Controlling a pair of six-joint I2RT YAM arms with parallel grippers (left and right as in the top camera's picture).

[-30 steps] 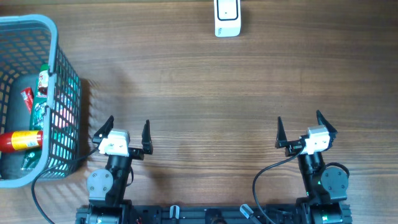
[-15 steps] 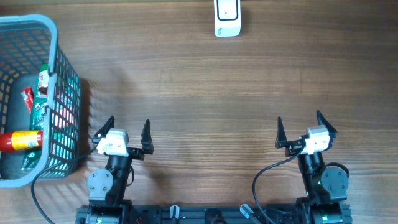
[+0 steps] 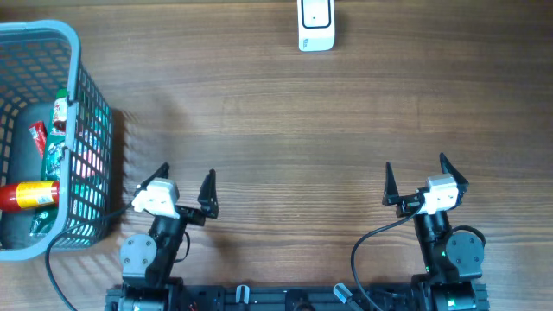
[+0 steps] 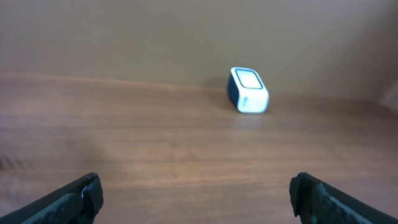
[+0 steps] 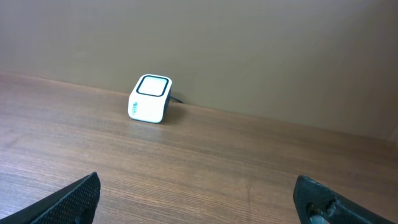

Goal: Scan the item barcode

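Observation:
The white barcode scanner (image 3: 315,26) stands at the table's far edge, also seen in the left wrist view (image 4: 250,90) and the right wrist view (image 5: 150,98). Items lie in the grey basket (image 3: 76,78) at the left: a red and yellow bottle (image 3: 30,195), a green packet (image 3: 56,160) and a small bottle with a green cap (image 3: 60,111). My left gripper (image 3: 187,173) (image 4: 196,186) hovers open just right of the basket, holding nothing. My right gripper (image 3: 415,164) (image 5: 198,186) is open and empty near the front right.
Bare wooden tabletop (image 3: 294,147) stretches between the grippers and the scanner. The basket's mesh wall (image 3: 91,164) stands close to the left arm. A black cable (image 3: 371,242) runs by the right arm's base.
My left gripper has shifted and turned slightly to the right. The right arm and all objects are as before.

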